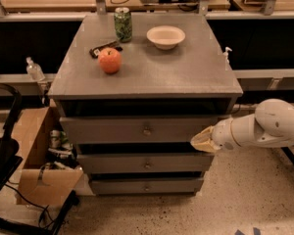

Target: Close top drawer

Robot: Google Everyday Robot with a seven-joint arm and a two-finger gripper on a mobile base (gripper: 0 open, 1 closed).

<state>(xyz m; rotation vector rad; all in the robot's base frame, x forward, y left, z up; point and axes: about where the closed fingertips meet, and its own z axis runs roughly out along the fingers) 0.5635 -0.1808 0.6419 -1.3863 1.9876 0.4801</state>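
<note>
The top drawer [137, 129] is a wide grey front panel with a small metal knob [147, 130] at its centre, just under the grey cabinet top [186, 77]. It sticks out only a little beyond the cabinet, with a dark gap above it. My gripper [202, 142] is at the end of the white arm [264, 129] coming in from the right. Its tan tip rests against the right end of the drawer's front panel.
On the cabinet top are an apple [110, 60], a green can [122, 25], a white bowl [165, 36] and a small dark object [102, 49]. Two more drawers [147, 163] sit below. A cardboard box [39, 155] and a black frame [5, 146] stand at left.
</note>
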